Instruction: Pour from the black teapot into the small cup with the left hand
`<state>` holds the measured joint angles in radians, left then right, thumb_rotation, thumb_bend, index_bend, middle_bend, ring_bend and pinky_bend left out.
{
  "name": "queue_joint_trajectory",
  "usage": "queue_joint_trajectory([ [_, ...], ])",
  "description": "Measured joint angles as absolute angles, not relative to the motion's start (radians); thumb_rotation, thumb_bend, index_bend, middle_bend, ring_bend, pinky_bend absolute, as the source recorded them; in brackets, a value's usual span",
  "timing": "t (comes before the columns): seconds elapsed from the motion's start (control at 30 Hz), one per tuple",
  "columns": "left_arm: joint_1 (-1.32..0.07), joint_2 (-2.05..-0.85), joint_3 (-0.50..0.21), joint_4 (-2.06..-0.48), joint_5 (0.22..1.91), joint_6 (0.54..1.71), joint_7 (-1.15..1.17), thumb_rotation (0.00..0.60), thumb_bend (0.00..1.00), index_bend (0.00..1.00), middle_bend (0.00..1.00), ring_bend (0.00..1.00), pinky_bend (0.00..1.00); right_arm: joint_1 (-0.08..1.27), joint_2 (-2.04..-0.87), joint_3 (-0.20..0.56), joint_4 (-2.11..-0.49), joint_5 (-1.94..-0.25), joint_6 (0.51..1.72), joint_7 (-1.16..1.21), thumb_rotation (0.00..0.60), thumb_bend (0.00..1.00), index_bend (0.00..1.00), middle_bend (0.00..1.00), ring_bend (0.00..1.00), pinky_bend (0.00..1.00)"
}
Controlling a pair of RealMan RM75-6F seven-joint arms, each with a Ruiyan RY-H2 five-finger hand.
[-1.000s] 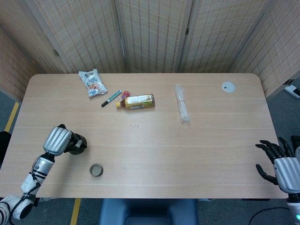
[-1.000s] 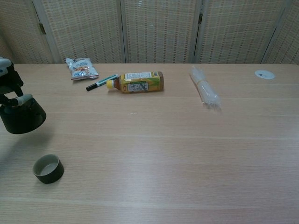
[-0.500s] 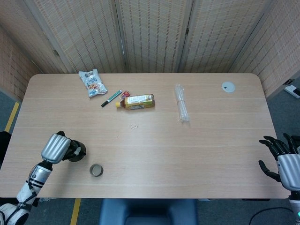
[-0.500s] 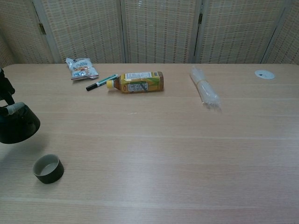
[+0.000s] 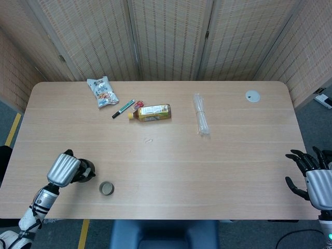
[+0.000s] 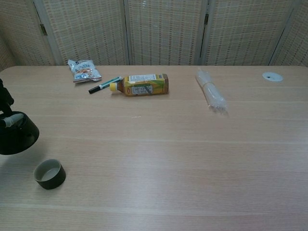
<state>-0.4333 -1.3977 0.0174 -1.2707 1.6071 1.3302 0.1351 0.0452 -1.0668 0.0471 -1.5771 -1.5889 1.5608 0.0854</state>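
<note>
My left hand (image 5: 63, 169) holds the teapot (image 6: 16, 136) above the counter (image 5: 218, 161). The cup (image 5: 106, 188) stands just right of it, nearer me, so the pour tips that way.

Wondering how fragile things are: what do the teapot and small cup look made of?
Black teapot: probably glazed ceramic, or possibly cast iron; dark, faintly glossy, opaque. Small cup: likely stoneware or ceramic; thick rim, dull olive outside, paler matte inside. Neither is certain.
</note>
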Motion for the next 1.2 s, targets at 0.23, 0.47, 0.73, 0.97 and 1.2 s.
queue_joint_trajectory([
  [0.23,-0.428,-1.421,0.025,-1.254,1.647,1.357,0.161,0.483,0.47,1.0,1.0,0.95,0.5,0.045,-1.069,0.045,-1.578,-1.588,1.558,0.084,0.6,0.35,0.24,0.23,0.22,0.0],
  [0.47,-0.427,-1.448,0.032,-1.225,1.704,1.401,0.197,0.487,0.47,1.0,1.0,0.95,0.5,0.042,-1.069,0.044,-1.582,-1.586,1.559,0.08,0.6,0.35,0.24,0.23,0.23,0.0],
  [0.73,-0.424,-1.479,0.043,-1.189,1.758,1.441,0.24,0.492,0.48,1.0,1.0,0.95,0.5,0.037,-1.069,0.043,-1.583,-1.583,1.563,0.079,0.6,0.35,0.24,0.23,0.22,0.0],
  [0.97,-0.421,-1.482,0.052,-1.197,1.778,1.448,0.256,0.513,0.5,1.0,1.0,0.95,0.5,0.036,-1.071,0.042,-1.58,-1.583,1.564,0.082,0.6,0.35,0.23,0.23,0.22,0.0],
  [1.2,-0.42,-1.483,0.056,-1.201,1.79,1.449,0.266,0.535,0.5,1.0,1.0,0.95,0.5,0.033,-1.07,0.042,-1.58,-1.584,1.567,0.082,0.6,0.35,0.23,0.23,0.22,0.0],
])
